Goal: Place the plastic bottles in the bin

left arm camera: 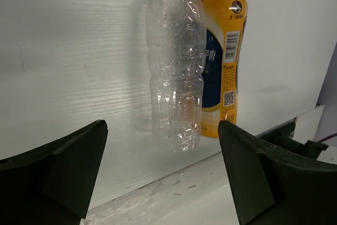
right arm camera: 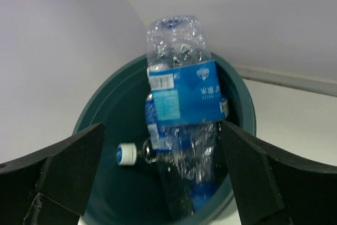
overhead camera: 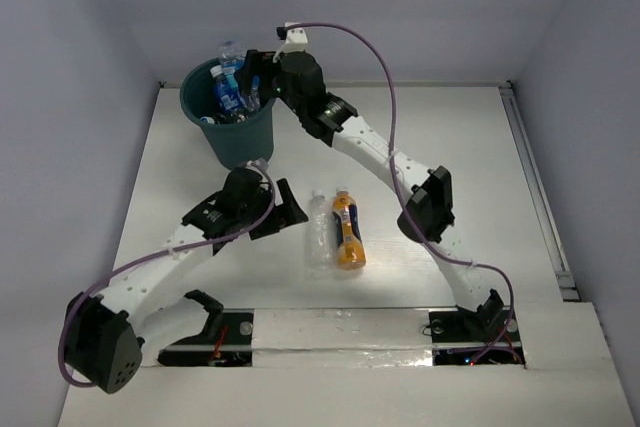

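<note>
The bin [overhead camera: 236,143] stands at the table's far left, with blue-labelled plastic bottles [overhead camera: 226,90] poking out of it. My right gripper [overhead camera: 252,82] hovers open over its rim. In the right wrist view a blue-labelled bottle [right arm camera: 185,96] stands bottom-up inside the bin [right arm camera: 113,119], loose between the open right gripper [right arm camera: 162,140] fingers, its lower part blurred. A capped bottle [right arm camera: 129,154] lies beneath it. A clear bottle [overhead camera: 318,232] and an orange bottle [overhead camera: 347,232] lie side by side mid-table. My left gripper [overhead camera: 288,207] is open just left of them, facing the clear bottle [left arm camera: 176,67] and orange bottle [left arm camera: 224,51]; the left gripper [left arm camera: 163,130] holds nothing.
A metal rail [overhead camera: 535,187] runs along the table's right edge. A pale strip [overhead camera: 340,329] with both arm bases crosses the near edge. Walls close in behind and to the left of the bin. The right arm's purple cable [overhead camera: 375,52] loops above the table.
</note>
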You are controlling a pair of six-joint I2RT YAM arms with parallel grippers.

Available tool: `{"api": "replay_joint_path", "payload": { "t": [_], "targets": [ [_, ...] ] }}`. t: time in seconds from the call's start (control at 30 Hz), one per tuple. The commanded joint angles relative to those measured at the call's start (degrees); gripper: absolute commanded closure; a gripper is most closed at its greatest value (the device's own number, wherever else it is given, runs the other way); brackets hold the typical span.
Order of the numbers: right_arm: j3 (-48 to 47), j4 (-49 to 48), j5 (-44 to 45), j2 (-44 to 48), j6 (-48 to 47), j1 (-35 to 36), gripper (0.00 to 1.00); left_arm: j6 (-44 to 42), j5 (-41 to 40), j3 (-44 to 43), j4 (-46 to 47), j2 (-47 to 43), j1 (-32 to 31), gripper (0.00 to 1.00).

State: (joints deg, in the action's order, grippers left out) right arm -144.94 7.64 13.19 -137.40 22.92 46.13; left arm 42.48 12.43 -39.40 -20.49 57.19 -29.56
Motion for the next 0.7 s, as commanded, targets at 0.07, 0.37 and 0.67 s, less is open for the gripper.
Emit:
{"api": "replay_joint_path", "payload": {
  "t": [0.07,0.37,0.67],
  "targets": [
    [10.44,-2.19,1.92,19.14,-2.44,-0.34,0.06,-0.11,-0.03,-3.32,7.91,6.52,-2.69,0.16],
    [63.96,-4.31,-0.17,53.88,3.26,-1.56,0.83,-2.92,-0.56,-8.67,12.31,20.76,-5.15,0.18],
    [92.81,2.91,-7.21,65.95,12.85,-3.23,0.11,-3.72,-2.05,-10.53,14.16,31.66,-6.21,0.3]
  ]
}}
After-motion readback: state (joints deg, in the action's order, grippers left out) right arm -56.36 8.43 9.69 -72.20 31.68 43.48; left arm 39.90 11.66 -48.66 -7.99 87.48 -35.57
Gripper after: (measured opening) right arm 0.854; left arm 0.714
